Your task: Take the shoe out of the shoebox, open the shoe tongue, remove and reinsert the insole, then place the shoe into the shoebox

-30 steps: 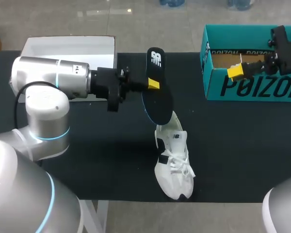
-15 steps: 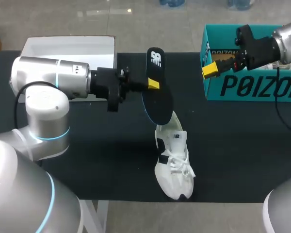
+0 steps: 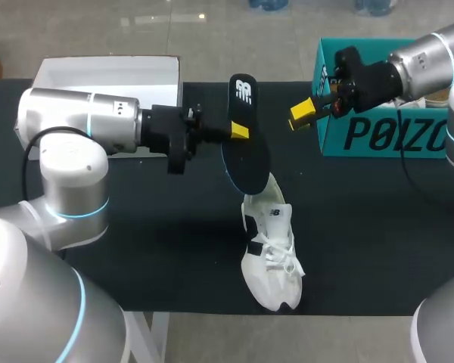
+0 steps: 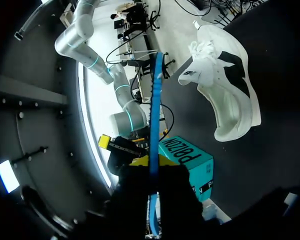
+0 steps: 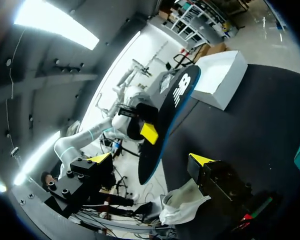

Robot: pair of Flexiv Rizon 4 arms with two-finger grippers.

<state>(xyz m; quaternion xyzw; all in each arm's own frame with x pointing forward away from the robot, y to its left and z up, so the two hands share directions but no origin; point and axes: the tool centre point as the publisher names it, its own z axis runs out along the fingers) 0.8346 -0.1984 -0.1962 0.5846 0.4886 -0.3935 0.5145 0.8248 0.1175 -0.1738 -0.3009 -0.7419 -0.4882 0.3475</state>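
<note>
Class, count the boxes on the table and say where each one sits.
2. The white box sits at the far left corner of the table. The teal box sits at its far right. The arms could hide another.

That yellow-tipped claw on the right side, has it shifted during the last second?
Yes. The right gripper was over the teal shoebox; now it is outside the box, past the wall that faces the insole, and closer to that insole.

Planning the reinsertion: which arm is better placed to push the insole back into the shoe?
Left, likely: the left gripper is shut on the insole, whose lower end hangs at the shoe's opening. The right gripper is open and empty, beside the shoebox.
</note>
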